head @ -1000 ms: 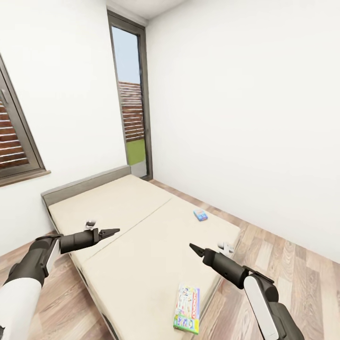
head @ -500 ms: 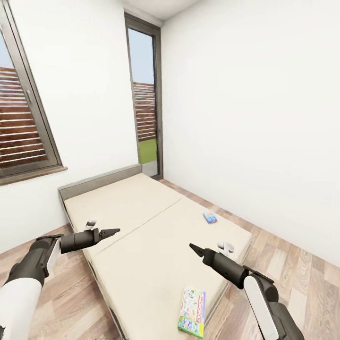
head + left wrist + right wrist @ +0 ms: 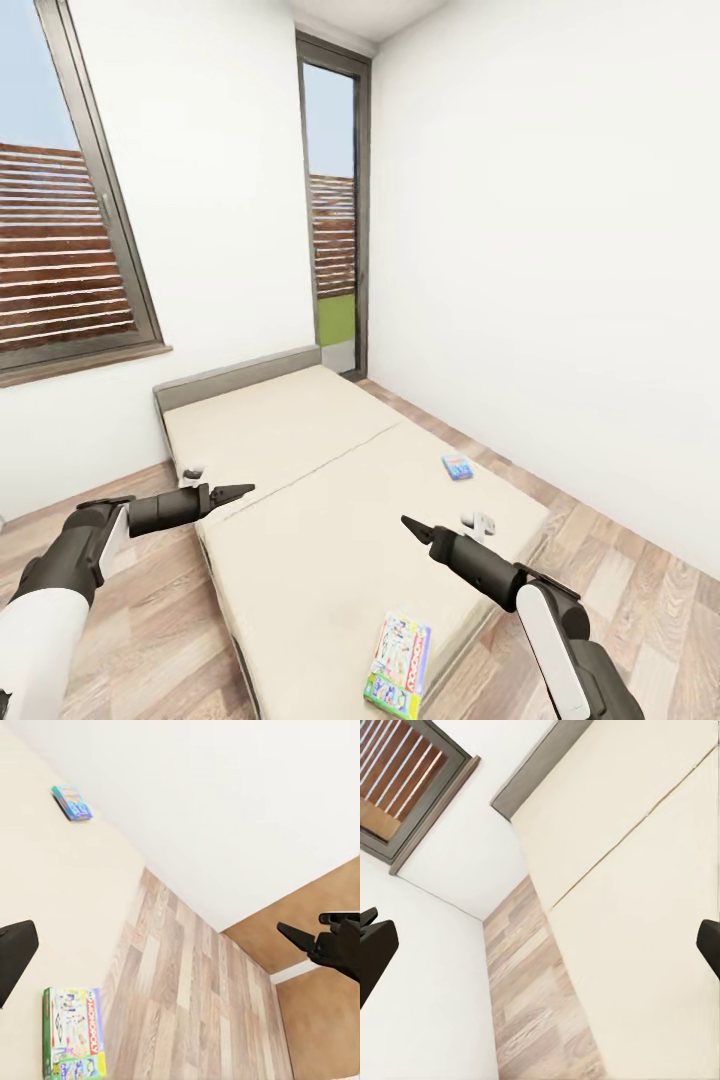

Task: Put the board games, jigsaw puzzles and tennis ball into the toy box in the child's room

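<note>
The bed with its plain beige mattress lies ahead on the wood floor. A white-green board game rests near the mattress's near right corner, also seen as the board game. A smaller blue board game lies by the far right edge, seen again as the blue game. My left gripper hovers open over the bed's left edge. My right gripper hangs open above the mattress, well short of either game. Its fingers stand wide apart and hold nothing. The table, toy box, puzzles and ball are out of view.
White walls close in behind and to the right of the bed. A large window is on the left wall and a tall glazed door is in the corner. Wood floor runs along both sides of the bed.
The whole picture has slid right and more of the left window shows, so the camera has turned left. Both arms keep the same pose and the games lie as before.
</note>
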Motion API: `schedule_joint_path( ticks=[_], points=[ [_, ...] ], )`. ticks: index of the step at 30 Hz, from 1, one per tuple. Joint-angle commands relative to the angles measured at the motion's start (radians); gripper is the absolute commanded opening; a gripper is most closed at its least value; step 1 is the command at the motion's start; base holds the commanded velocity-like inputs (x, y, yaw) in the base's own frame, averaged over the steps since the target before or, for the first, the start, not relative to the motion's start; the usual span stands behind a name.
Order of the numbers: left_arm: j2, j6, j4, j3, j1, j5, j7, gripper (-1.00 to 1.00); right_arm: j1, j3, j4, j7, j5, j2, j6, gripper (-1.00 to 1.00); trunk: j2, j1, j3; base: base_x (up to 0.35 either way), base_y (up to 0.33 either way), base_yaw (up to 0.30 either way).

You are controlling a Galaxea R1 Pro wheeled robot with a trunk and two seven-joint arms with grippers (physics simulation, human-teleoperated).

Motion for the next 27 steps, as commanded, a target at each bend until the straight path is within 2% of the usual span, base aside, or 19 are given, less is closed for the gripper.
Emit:
schedule_joint_path(
  ticks=[1, 19, 27],
  points=[
    [-0.001, 0.010, -0.001, 0.003, -0.001, -0.006, -0.007, 1.00, -0.001, -0.003, 0.000, 0.003, -0.002, 0.001, 0.007, 1.00, -0.002, 0.001, -0.002, 0.000, -0.249, 0.025],
    [-0.001, 0.010, -0.001, 0.003, -0.001, -0.006, -0.007, 1.00, -0.001, -0.003, 0.000, 0.004, -0.002, 0.001, 0.007, 1.00, -0.002, 0.001, -0.002, 0.000, -0.250, 0.003],
    [-0.012, 0.010, -0.001, 0.003, -0.001, -0.008, -0.006, 1.00, -0.001, -0.002, -0.001, 0.003, -0.002, 0.001, 0.007, 1.00, -0.002, 0.001, -0.002, 0.000, -0.250, 0.091]
  ],
)
